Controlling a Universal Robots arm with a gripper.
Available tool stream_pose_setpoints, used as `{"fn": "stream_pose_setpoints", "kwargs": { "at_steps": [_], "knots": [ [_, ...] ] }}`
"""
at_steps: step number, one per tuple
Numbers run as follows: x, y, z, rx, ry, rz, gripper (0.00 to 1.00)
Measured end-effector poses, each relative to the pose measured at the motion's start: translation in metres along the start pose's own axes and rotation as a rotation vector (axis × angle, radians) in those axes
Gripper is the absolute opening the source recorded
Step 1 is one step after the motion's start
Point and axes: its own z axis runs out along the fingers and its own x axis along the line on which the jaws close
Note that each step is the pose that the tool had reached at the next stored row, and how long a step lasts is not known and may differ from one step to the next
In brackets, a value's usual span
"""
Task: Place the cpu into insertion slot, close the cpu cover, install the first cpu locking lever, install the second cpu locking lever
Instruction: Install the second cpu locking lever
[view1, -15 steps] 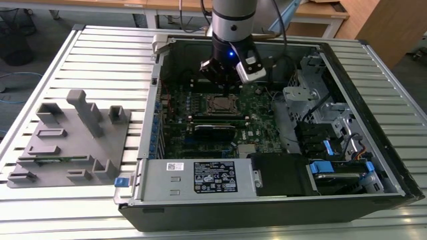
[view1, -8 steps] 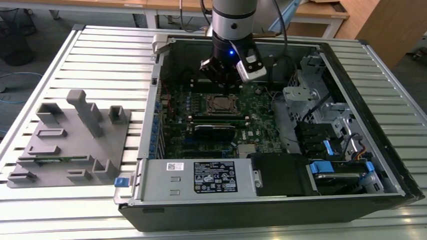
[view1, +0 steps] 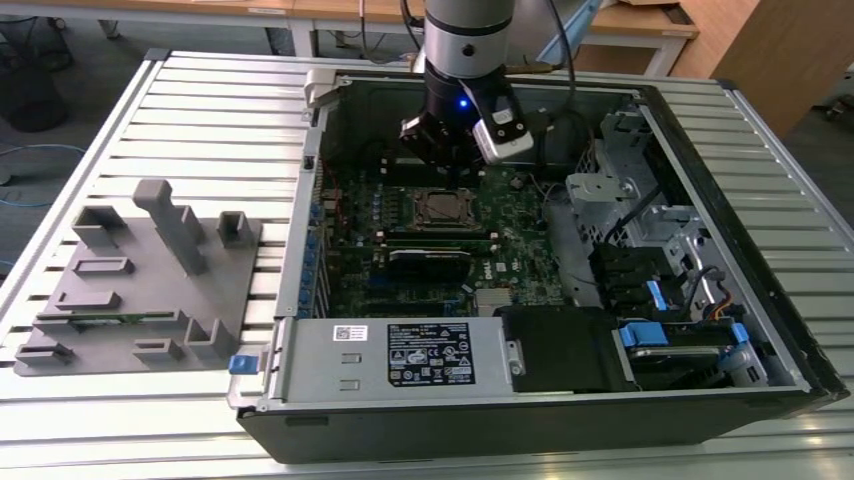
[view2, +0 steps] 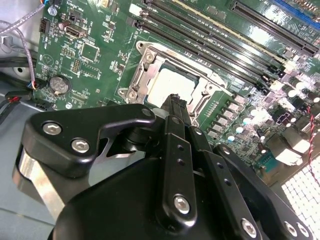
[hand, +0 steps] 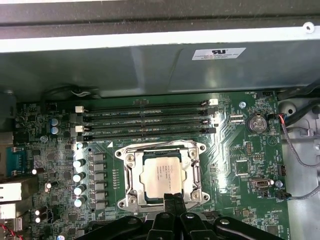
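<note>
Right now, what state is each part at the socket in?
cpu: seated flat in the slot.
slot: filled.
cover: closed over the cpu, framing it.
gripper: shut, empty, tips at the socket's edge.
case: side open, board exposed.

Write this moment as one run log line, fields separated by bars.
cpu: seated in insertion slot | cpu cover: down over it | gripper: shut, empty, at socket edge

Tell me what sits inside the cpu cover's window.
The cpu shows through the cpu cover, metal top up. The insertion slot beneath is covered; the pincer hides the near edge.
</note>
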Motion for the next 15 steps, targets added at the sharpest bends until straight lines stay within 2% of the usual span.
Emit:
{"fn": "stream_pose_setpoints", "kwargs": {
  "at_steps": [6, 15],
  "knots": [
    [-0.0002, -0.0022, -0.0003, 0.0005, 0.0001, 0.000, 0.11],
    [-0.0010, -0.0160, -0.0010, 0.0006, 0.0001, 0.000, 0.11]
  ]
}}
